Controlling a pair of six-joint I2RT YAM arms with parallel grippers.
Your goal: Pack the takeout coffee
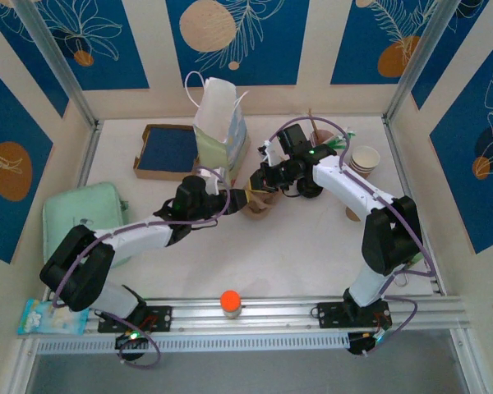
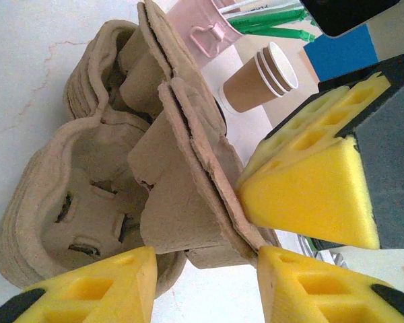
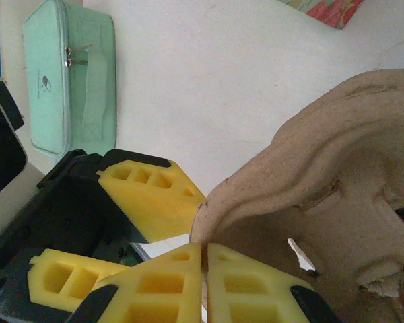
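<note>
Right wrist view: the right end effector (image 3: 203, 264) is clamped on the rim of the carrier (image 3: 337, 168), its pads nearly meeting across the thin pulp wall. The left end effector (image 2: 205, 261) faces it with jaws partly shut and the carrier's lower edge lying between its pads. Just above them, one right pad presses the carrier's upright flap. Beyond the carrier, nested cups (image 2: 259, 77) stand on the bench (image 2: 27, 40). Behind the left end effector lies a green case (image 3: 74, 74).
</note>
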